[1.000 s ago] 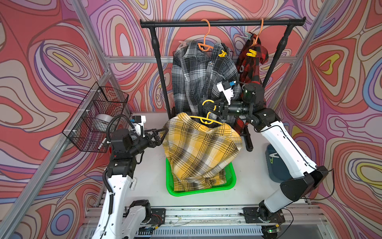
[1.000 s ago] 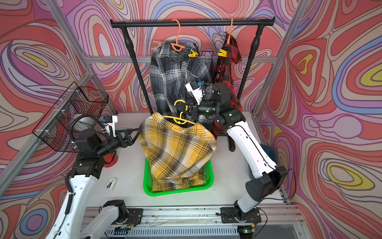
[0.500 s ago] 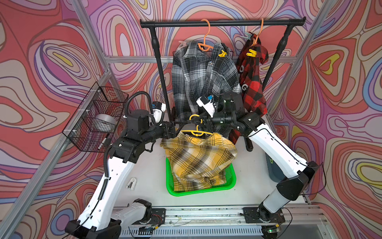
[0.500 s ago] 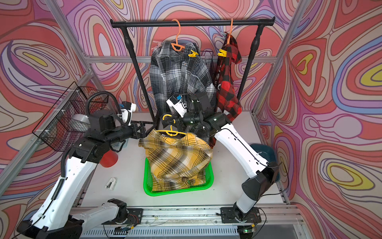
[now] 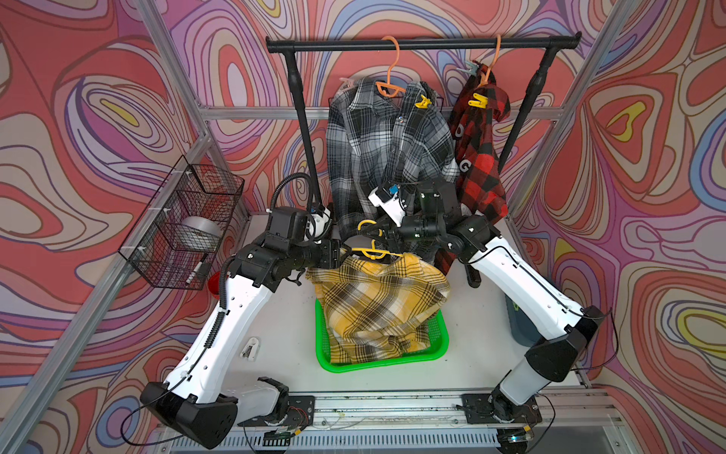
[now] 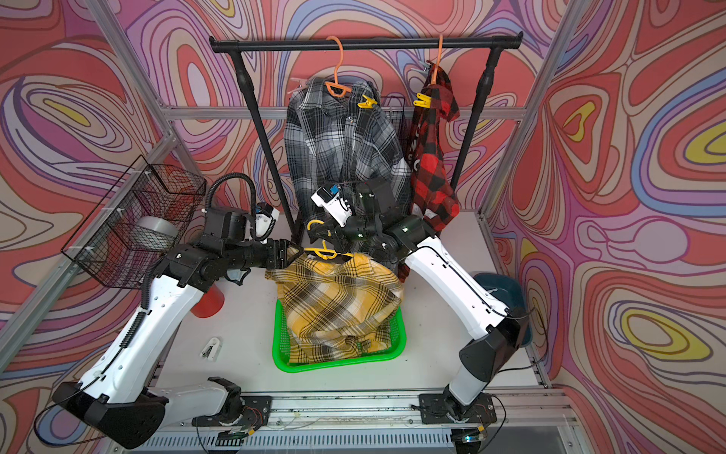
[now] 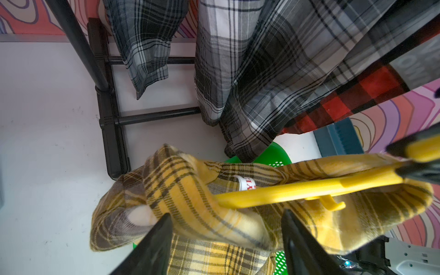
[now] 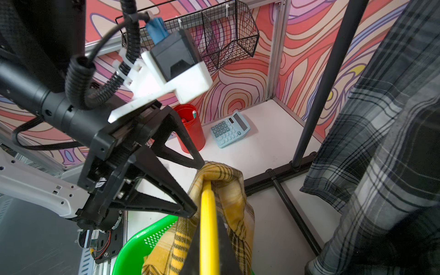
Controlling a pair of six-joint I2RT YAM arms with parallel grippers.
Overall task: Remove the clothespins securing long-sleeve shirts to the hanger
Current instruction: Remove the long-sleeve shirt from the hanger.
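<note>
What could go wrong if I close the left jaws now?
1. The jaws of the left gripper straddle the shoulder fold of the yellow shirt over the end of the yellow hanger. Only cloth and hanger show between them, so closing may just pinch those.
2. The right gripper alone holds that hanger, so a tug could drag the shirt off it.
3. The grey shirt hangs close behind the right arm and could snag.

Right pincer (image 5: 379,236) grips yellow hanger (image 5: 371,253); shirt (image 5: 377,298) sags into green basket (image 5: 377,363)
</note>
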